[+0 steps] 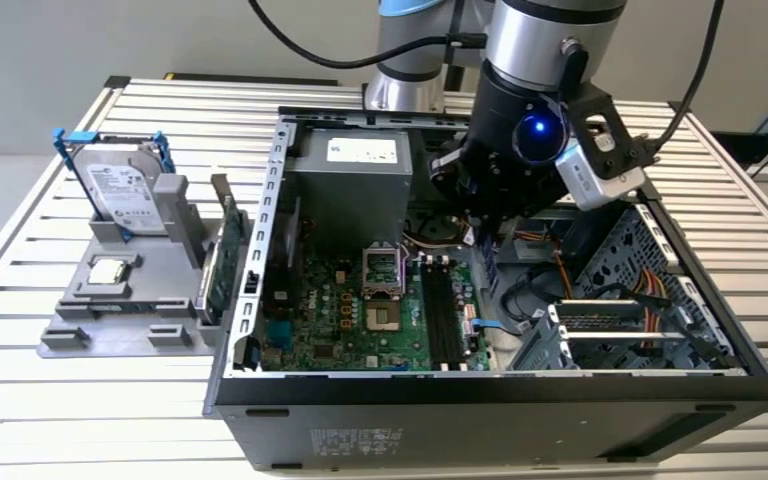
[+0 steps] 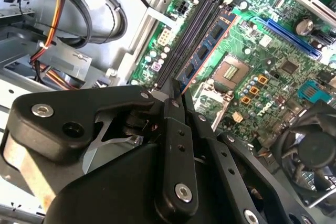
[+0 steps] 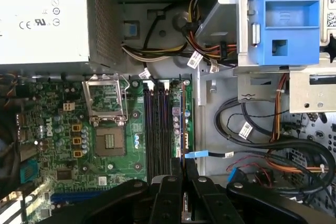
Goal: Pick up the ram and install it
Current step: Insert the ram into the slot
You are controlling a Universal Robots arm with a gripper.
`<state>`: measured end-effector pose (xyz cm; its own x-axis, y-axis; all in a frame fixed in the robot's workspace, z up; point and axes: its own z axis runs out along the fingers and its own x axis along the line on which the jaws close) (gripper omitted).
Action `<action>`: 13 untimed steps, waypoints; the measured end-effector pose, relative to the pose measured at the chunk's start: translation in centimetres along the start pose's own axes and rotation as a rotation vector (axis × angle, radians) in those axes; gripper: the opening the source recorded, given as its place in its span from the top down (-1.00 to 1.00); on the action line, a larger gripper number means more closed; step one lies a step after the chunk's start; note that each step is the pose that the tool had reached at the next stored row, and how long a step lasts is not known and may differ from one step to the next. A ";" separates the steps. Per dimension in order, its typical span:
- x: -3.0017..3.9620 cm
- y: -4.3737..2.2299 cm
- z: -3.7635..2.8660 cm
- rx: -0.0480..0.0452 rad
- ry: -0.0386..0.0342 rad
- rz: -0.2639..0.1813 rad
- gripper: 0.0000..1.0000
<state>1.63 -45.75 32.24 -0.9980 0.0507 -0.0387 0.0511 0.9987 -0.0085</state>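
Ram (image 2: 206, 51) is clamped between your gripper's (image 2: 176, 100) closed jaws. Its chip side juts past the fingertips, over the black memory slots (image 2: 186, 40) on the motherboard (image 2: 273, 61). In the exterior view your gripper hangs inside the open computer case (image 1: 491, 420), upper middle, slightly toward the exterior view's right.

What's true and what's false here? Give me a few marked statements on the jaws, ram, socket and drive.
1. The gripper hangs over the motherboard inside the open computer case. True.
2. Its jaws are wide open. False: they are shut on the ram.
3. The processor socket holds a chip. False: it looks empty, and the processor chip lies on the grey fixture outside the case.
4. The hard drive stands upright in that fixture. True.
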 end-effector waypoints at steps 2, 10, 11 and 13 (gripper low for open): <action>0.00 0.00 0.10 0.0023 0.0001 0.000 1.00; 0.05 -0.03 1.18 0.0025 0.0055 -0.002 1.00; 0.05 -0.04 1.25 0.0025 0.0067 -0.002 1.00; 0.06 -0.06 1.48 0.0026 0.0086 -0.003 1.00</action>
<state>1.62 -45.82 30.77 -0.9984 0.0481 -0.0302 0.0484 0.9988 -0.0112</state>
